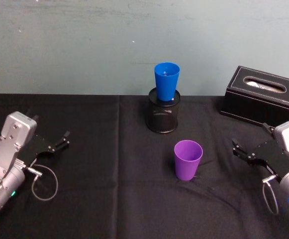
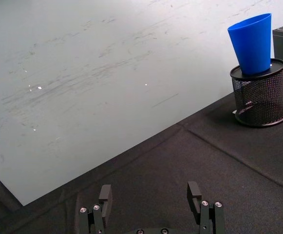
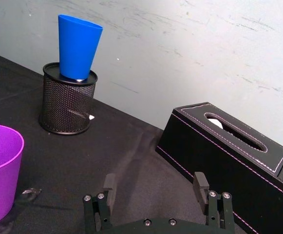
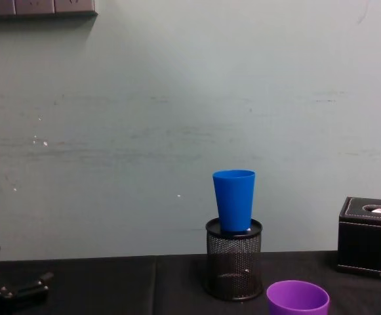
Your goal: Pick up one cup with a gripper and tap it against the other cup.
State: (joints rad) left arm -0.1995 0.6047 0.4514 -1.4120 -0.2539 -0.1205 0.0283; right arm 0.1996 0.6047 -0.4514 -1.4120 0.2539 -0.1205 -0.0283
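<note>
Right gripper (image 3: 155, 181) is seen in the right wrist view with its two fingers spread wide and nothing held between them. The purple cup (image 3: 0, 170) is shown upright on the black cloth (image 3: 126, 151), well apart from that gripper. Farther off, the blue cup (image 3: 78, 46) is found standing upright with its base set on the closed top of the upturned black mesh pen holder (image 3: 66, 105), the whole cup rising clear above it. A black tissue box (image 3: 219, 161) is seen beside the pale wall (image 3: 204, 58).

In the left wrist view, the left gripper (image 2: 150, 191) is likewise shown wide open and empty above the cloth. The blue cup and the pen holder are seen well away from it.

In the head view, the purple cup (image 1: 188, 159) is placed near the middle of the cloth, in front of the pen holder and slightly to its right, touched by neither gripper. The right gripper is held low at the right, the left gripper at the left, each well apart from both cups. The tissue box is set at the far right.

In the chest view, the purple cup's rim (image 4: 297, 296) is seen low, just right of the holder, with the blue cup (image 4: 234, 200) above.
</note>
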